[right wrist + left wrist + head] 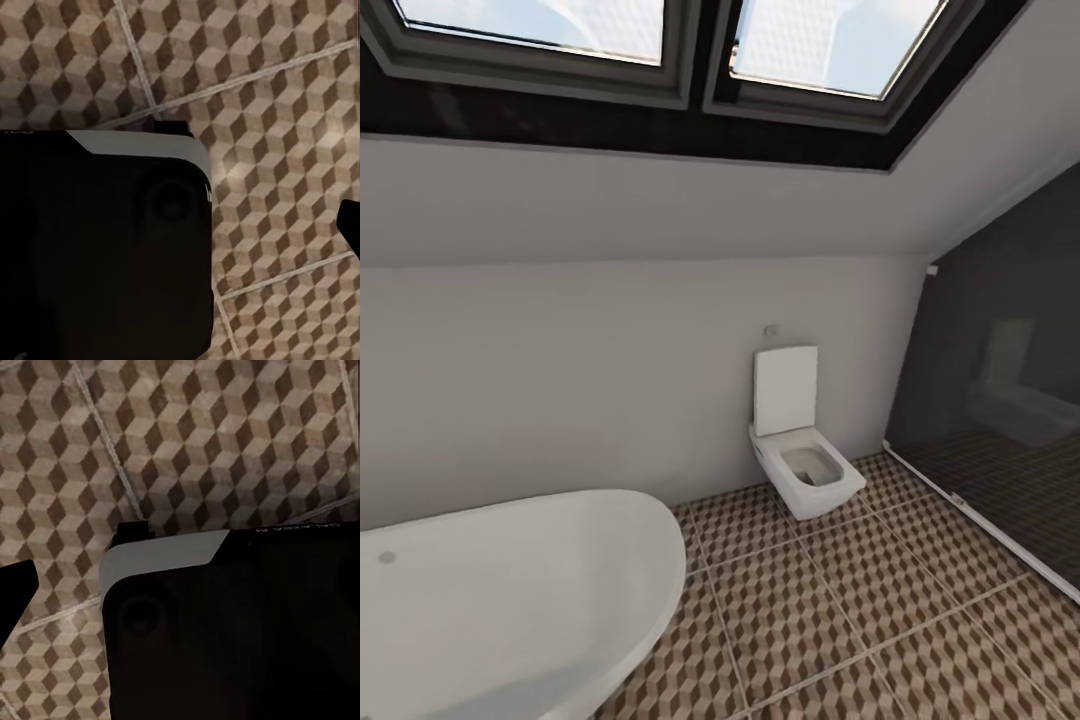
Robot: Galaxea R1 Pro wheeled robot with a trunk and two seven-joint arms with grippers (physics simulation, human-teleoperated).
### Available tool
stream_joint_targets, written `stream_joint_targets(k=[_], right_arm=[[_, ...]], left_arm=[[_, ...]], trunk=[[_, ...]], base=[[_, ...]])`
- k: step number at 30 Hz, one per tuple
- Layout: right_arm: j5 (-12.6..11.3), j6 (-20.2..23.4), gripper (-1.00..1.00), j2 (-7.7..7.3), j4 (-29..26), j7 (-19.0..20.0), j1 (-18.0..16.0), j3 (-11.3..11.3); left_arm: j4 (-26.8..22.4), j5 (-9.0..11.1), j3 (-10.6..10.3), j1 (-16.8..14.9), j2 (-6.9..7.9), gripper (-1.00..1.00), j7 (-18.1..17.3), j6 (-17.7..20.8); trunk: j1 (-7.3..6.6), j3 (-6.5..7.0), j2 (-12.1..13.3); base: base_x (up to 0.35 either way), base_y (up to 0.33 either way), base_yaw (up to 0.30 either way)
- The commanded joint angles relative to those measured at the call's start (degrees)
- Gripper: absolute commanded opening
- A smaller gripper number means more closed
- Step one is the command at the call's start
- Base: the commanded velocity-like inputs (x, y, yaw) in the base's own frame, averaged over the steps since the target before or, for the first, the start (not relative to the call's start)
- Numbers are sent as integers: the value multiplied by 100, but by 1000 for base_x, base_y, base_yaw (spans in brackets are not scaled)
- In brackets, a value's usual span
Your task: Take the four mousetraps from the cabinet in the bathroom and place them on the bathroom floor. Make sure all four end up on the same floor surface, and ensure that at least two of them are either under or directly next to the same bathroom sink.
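The bathroom floor [830,610] with its brown and beige cube pattern spreads out ahead of me, between a bathtub and a toilet. The mousetraps, the cabinet and the sink are out of view. Both wrist views look down on the same tiles [187,435] [285,112], past a large dark part of my own body [240,630] [97,247]. A single dark fingertip [15,585] juts in at the edge of the left wrist view, and another [351,223] at the edge of the right wrist view. Neither shows enough to tell how the jaws stand.
A white rounded bathtub [500,600] fills the near left. A white toilet [805,450] stands against the back wall. A dark glass partition [1000,420] closes off the right side. Skylights [660,40] sit in the sloped ceiling overhead.
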Motion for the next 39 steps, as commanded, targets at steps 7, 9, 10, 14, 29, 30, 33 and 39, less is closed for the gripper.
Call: stream_joint_targets(k=[7, 9, 10, 14, 29, 30, 33, 39], right_arm=[[51, -31, 100, -1, 19, -25, -9, -37], [51, -31, 100, -1, 19, -25, -9, -37], [51, -31, 100, -1, 19, -25, -9, -37], [51, -31, 100, -1, 19, -25, -9, -37], [51, -31, 100, -15, 19, -25, -9, -37], [51, -31, 100, -16, 19, -25, -9, -37], [51, -31, 100, -17, 19, -25, -9, -37], [51, -31, 100, -18, 19, -25, -9, -37]], left_arm=[[-4, 51, -43, -2, 3, 100, -14, 22], [-4, 51, -43, -2, 3, 100, -14, 22], [-4, 51, -43, -2, 3, 100, -14, 22], [-4, 51, -43, -2, 3, 100, -14, 22], [-4, 51, -43, -2, 4, 100, -14, 22], [-4, 51, -43, -2, 4, 100, -14, 22], [-4, 51, -43, -2, 2, 100, -14, 22], [-4, 51, -43, -2, 3, 100, -14, 22]], trunk=[[0, 18, -5], [0, 25, -5], [0, 28, -5], [0, 42, -5], [0, 95, -5], [0, 99, -5], [0, 110, -5], [0, 131, -5]], base=[[0, 0, -231], [0, 0, -233], [0, 0, -233], [0, 0, -233], [0, 0, -234], [0, 0, -234], [0, 0, -235], [0, 0, -236]])
